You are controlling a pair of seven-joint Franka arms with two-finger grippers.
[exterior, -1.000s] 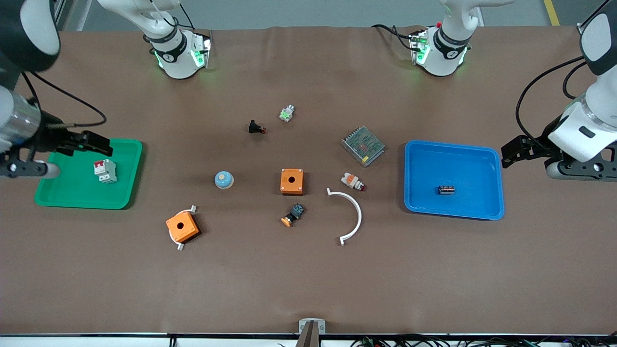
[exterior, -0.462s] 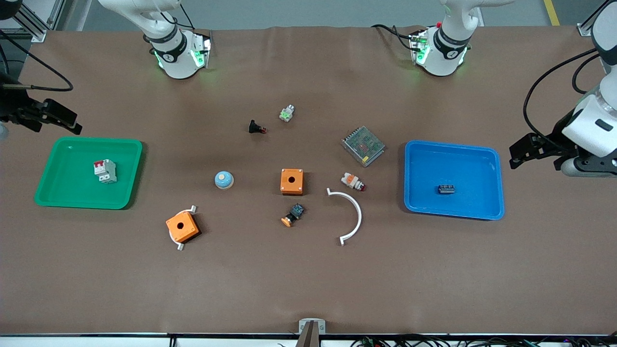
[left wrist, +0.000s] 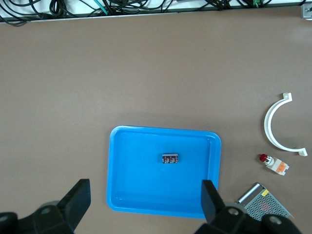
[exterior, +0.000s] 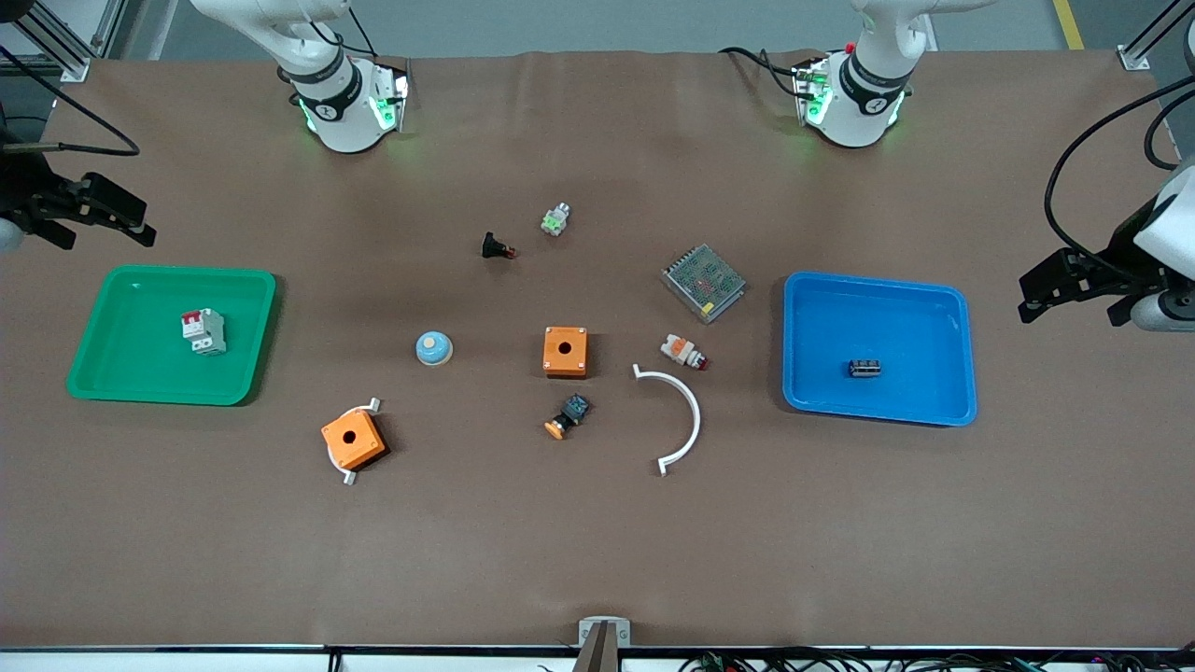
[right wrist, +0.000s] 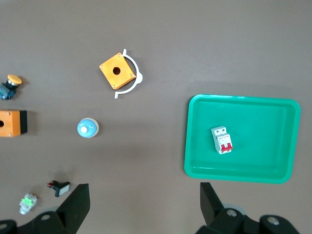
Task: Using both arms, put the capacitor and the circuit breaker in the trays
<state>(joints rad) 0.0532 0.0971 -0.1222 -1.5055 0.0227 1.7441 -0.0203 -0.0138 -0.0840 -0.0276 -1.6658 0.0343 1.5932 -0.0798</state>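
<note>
The capacitor (exterior: 864,367), a tiny dark block, lies in the blue tray (exterior: 943,392); it also shows in the left wrist view (left wrist: 170,158). The circuit breaker (exterior: 203,331), white-grey with red levers, lies in the green tray (exterior: 112,373); it shows in the right wrist view (right wrist: 222,140) too. My left gripper (exterior: 1074,285) is open and empty, up in the air at the left arm's end of the table, outside the blue tray. My right gripper (exterior: 103,219) is open and empty, up in the air at the right arm's end, outside the green tray.
Between the trays lie two orange boxes (exterior: 565,351) (exterior: 353,440), a blue-white dome (exterior: 434,348), a white curved bracket (exterior: 680,420), a metal mesh module (exterior: 704,282), a white-orange plug part (exterior: 683,352), a black button with orange cap (exterior: 568,416) and small parts (exterior: 498,247) (exterior: 555,219).
Both grippers have pulled up and away from their trays toward the table's ends. The capacitor and the circuit breaker have stayed in their trays.
</note>
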